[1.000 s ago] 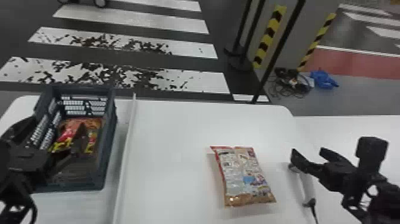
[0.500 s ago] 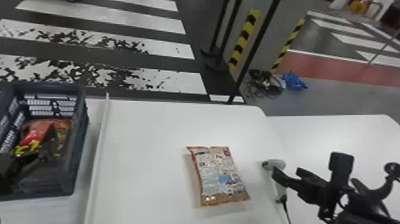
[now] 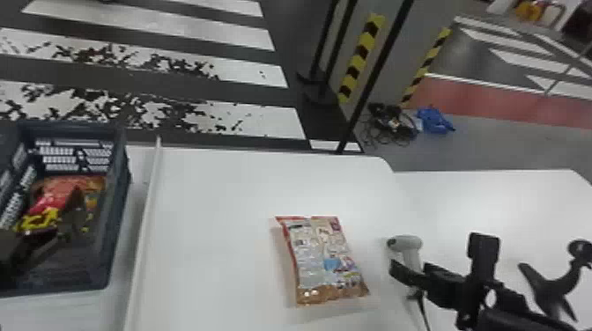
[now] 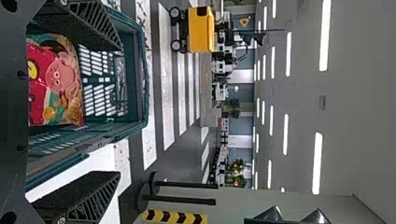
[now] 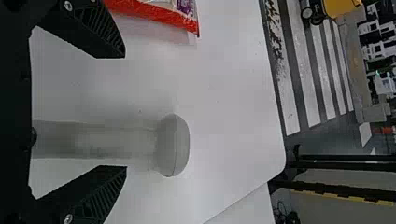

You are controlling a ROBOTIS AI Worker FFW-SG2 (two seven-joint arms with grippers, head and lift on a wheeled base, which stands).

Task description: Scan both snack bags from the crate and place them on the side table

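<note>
Loose bag (image 3: 328,264) is laid flat on white table (image 3: 216,246), printed panels up; blocks of small text, a purple patch and a blue patch are carried there, edged in red. Brown contents are shown at its near end. Scanner (image 3: 412,244) is set on the table to the right of that bag, apart from it; a dark cord is run from it. Its handle is straddled by right gripper (image 3: 408,269), fingers set wide, nothing gripped. Second bag (image 4: 58,81) is kept in crate (image 3: 119,176), toward the far end; a pink cartoon face is printed on it, plus yellow marking on red. Left gripper (image 3: 44,237) is held over the crate, fingers wide, nothing clamped. Crate and loose bag are separated by raised white strip (image 3: 147,211). Beyond the table, cables (image 3: 390,121) and blue bundle (image 3: 434,119) are left on the floor; yellow-black tape (image 3: 361,57) is run near dark poles (image 3: 379,66).
</note>
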